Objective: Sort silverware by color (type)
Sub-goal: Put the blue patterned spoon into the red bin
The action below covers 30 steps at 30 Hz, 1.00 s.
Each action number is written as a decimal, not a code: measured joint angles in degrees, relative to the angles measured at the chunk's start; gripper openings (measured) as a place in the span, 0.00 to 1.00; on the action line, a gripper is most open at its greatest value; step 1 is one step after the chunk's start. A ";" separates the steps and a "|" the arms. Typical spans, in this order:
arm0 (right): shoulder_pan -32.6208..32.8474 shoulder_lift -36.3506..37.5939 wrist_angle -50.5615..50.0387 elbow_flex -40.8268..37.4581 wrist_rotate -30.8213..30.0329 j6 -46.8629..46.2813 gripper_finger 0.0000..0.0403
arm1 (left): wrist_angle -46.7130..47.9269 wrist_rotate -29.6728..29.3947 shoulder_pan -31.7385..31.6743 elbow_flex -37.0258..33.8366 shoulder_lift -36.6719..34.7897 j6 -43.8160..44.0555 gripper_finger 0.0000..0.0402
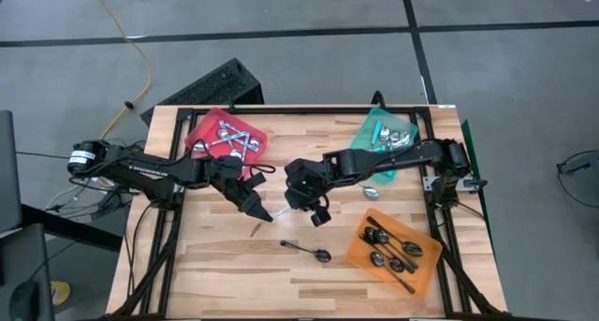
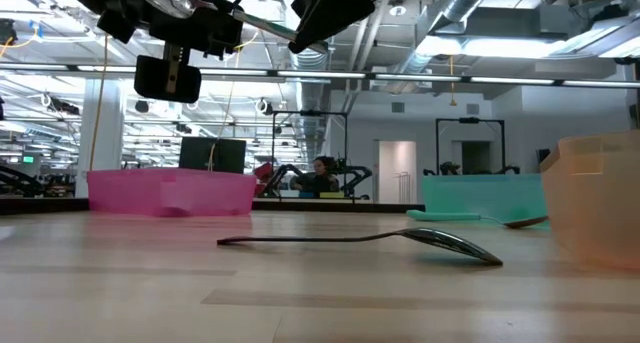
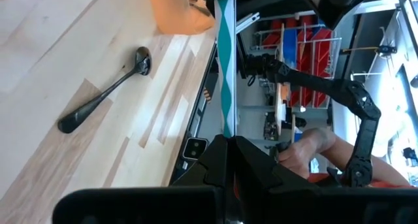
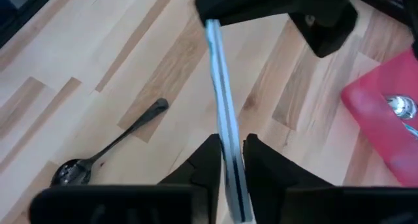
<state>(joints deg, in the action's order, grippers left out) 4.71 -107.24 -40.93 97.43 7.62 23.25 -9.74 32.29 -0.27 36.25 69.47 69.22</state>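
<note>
A teal-blue-handled spoon (image 3: 226,67) is lifted above the middle of the table, stretched between my two grippers; its silver bowl shows beyond the left gripper. My left gripper (image 3: 227,142) comes from the table's left and my right gripper (image 4: 228,149) from the right. The left is shut on the handle, the right is still closing on it, and their tips nearly meet (image 1: 281,209). One black spoon (image 1: 309,251) lies flat on the wood near the near edge, below the grippers. It also shows in the low view (image 2: 370,240) and in both wrist views (image 3: 104,93) (image 4: 108,149). My left gripper pinches the spoon's teal handle (image 3: 226,129) between its two fingers, coming roughly level from the table's left and lying along the handle. The spoon is clear of the table and runs on to the other gripper. It has the bowl end. My right gripper is closing on the same handle (image 4: 225,136) between its two fingers, coming from the table's right and slanting down. The handle passes between the fingers and runs straight to the left gripper (image 4: 274,8). The spoon is lifted clear.
A red tray (image 1: 201,134) with silver spoons sits at the far left. A teal tray (image 1: 367,134) with teal-handled spoons is at the far right, and an orange tray (image 1: 360,251) with black spoons at the near right. A person (image 2: 322,173) sits in the room behind.
</note>
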 joint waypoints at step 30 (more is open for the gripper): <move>0.02 0.08 -3.97 -0.11 -0.13 -1.39 0.13 | -4.98 -1.79 -3.99 0.07 -3.14 -6.49 0.42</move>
<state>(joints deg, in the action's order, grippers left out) 4.73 -107.16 -44.90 97.32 7.49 21.87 -14.72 30.50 -4.27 36.32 66.34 62.72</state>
